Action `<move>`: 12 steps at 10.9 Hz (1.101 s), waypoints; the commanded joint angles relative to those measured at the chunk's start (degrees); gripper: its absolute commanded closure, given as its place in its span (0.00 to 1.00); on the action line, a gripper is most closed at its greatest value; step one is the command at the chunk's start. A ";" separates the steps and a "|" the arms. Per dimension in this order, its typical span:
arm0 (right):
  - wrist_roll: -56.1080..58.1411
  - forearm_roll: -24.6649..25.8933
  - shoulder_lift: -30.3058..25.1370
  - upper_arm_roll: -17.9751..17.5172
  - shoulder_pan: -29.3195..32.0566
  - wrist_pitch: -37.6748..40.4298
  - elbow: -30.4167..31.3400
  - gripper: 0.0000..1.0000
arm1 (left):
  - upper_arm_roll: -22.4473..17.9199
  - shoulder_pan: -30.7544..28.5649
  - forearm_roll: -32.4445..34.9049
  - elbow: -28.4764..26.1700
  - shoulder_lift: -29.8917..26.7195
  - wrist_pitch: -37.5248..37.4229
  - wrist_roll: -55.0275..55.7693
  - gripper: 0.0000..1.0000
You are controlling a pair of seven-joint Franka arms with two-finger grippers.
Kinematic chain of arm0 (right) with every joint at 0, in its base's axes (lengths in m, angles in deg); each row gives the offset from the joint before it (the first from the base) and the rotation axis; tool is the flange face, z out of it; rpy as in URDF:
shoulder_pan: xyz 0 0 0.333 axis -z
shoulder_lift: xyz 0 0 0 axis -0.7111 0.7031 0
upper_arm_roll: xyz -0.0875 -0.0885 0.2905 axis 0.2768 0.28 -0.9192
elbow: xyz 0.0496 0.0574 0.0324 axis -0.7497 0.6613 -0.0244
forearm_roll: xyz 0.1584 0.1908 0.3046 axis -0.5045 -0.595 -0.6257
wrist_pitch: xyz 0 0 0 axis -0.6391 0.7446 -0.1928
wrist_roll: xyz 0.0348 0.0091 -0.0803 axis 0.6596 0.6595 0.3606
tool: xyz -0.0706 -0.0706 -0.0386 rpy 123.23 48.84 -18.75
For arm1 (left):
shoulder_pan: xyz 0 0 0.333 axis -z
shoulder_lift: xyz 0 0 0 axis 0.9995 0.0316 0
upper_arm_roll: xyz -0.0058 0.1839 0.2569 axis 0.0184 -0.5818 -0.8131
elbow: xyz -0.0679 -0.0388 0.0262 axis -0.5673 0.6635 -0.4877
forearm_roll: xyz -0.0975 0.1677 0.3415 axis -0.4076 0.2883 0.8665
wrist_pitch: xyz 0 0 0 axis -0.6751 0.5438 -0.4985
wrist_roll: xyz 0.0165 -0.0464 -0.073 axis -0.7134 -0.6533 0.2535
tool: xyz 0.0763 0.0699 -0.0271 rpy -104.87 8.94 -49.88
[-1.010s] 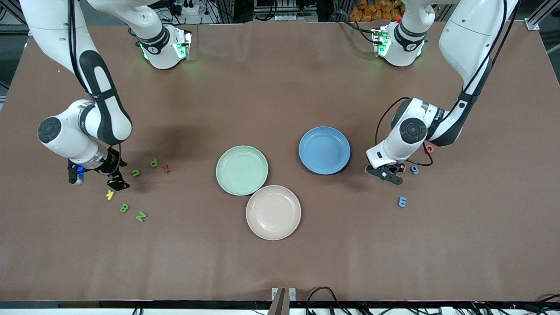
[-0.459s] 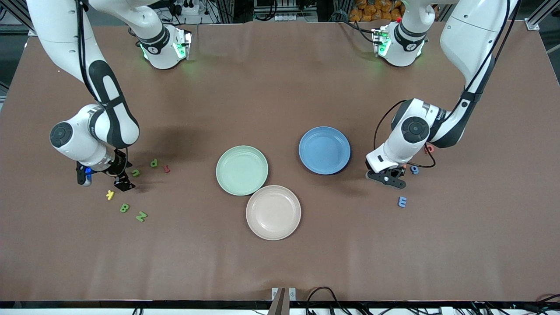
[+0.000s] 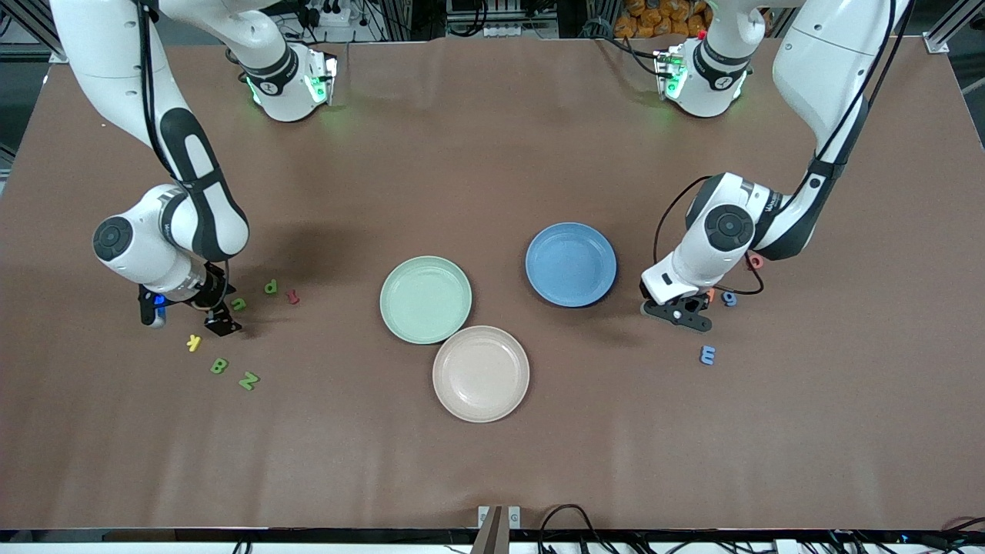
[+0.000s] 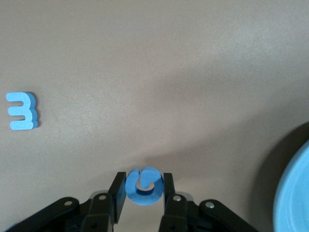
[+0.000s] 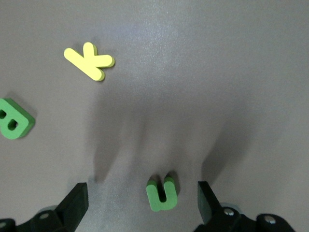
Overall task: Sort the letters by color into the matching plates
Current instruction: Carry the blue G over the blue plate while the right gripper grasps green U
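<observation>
My left gripper [image 3: 677, 310] is shut on a round blue letter [image 4: 143, 186], low over the table beside the blue plate [image 3: 571, 264], whose rim shows in the left wrist view [image 4: 295, 193]. A blue E [image 3: 707, 355] [image 4: 21, 110] and a blue g [image 3: 728, 298] lie close by. My right gripper [image 3: 219, 314] is open, and a green u [image 5: 161, 193] [image 3: 238, 304] lies on the table between its fingers [image 5: 77, 203]. A green p [image 3: 271, 287], B [image 3: 219, 365] [image 5: 14, 119] and Z [image 3: 248, 380] lie around it. The mint green plate [image 3: 425, 299] is mid-table.
A beige-pink plate [image 3: 481, 373] touches the green plate, nearer the front camera. A yellow K [image 3: 193, 343] [image 5: 89, 61] and a red letter [image 3: 292, 296] lie among the green letters. A red letter [image 3: 755, 261] and an orange one [image 3: 710, 295] lie by the left arm.
My right gripper has moved down toward the table and now straddles the green u. My left gripper has shifted only slightly, still holding the blue letter.
</observation>
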 commanded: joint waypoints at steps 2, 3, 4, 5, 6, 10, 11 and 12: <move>-0.37 -1.43 0.49 0.01 -0.39 -0.61 -0.07 0.00 | 3.22 0.68 -2.56 0.81 -1.19 -1.82 6.26 1.00; -0.19 -1.43 0.49 0.01 -0.39 -0.61 -0.06 0.04 | 4.63 0.50 -2.65 2.82 -1.19 -5.31 7.68 1.00; -0.02 -1.43 0.49 0.01 -0.39 -0.61 0.20 0.10 | 5.95 0.67 -2.65 5.45 -1.10 -9.61 10.04 1.00; -0.01 -1.43 0.49 0.01 -0.39 -0.61 0.20 0.14 | 7.96 0.85 -2.65 7.65 -1.01 -13.22 13.37 1.00; 0.07 -1.43 0.49 0.01 -0.56 -0.61 0.29 0.16 | 10.24 0.85 -2.65 8.54 -1.01 -15.43 17.06 1.00; 0.07 -1.43 0.23 0.01 -1.18 -0.61 1.16 0.25 | 12.55 7.16 -2.21 8.37 0.74 -15.89 28.50 1.00; 0.16 -1.43 -0.03 0.01 -1.35 -0.52 1.34 0.27 | 12.29 9.01 -1.78 8.11 1.70 -15.89 29.83 1.00; 0.25 -1.43 -0.12 0.01 -1.36 -0.61 1.78 0.28 | 12.20 9.89 -1.60 8.02 2.76 -15.89 30.01 1.00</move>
